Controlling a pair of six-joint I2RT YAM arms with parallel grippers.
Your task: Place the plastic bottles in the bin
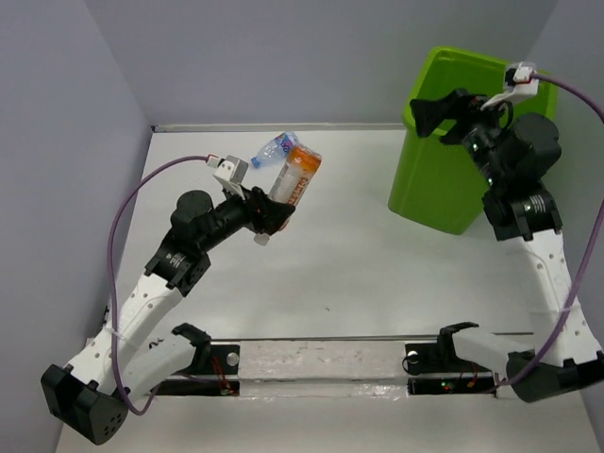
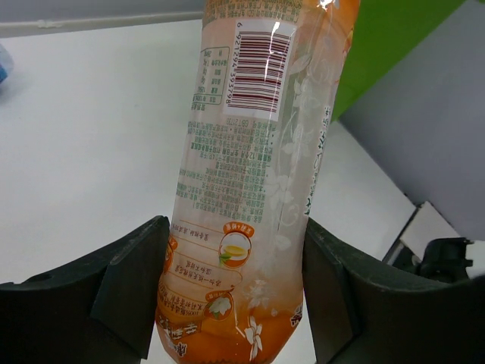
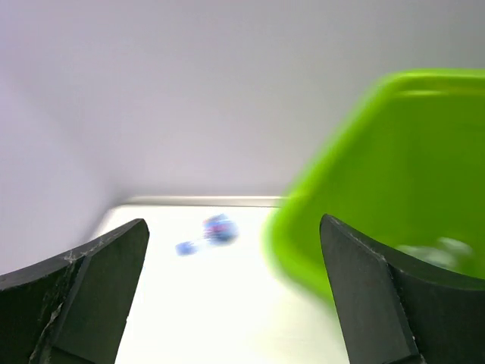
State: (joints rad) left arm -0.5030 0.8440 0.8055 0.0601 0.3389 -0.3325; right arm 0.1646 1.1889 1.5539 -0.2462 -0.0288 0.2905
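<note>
The left gripper (image 2: 231,258) squeezes a smooth orange bottle (image 2: 250,174) around its round body. The bottle has a shiny printed label (with a barcode near the top) and is held over the flat white table (image 1: 377,274). A clear bottle (image 1: 274,148) with a blue label lies on the table beyond it. The right gripper (image 1: 429,113) is spread wide and holds nothing, at the rolled rim of the glossy lime-green bin (image 1: 444,184).

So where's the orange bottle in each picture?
Top external: the orange bottle is at upper centre, held by the left gripper.
Left wrist: the bottle fills the middle, between the fingers.
Right wrist: not in it.
Shared landmark: the green bin, top right in the left wrist view, right side in the right wrist view.
</note>
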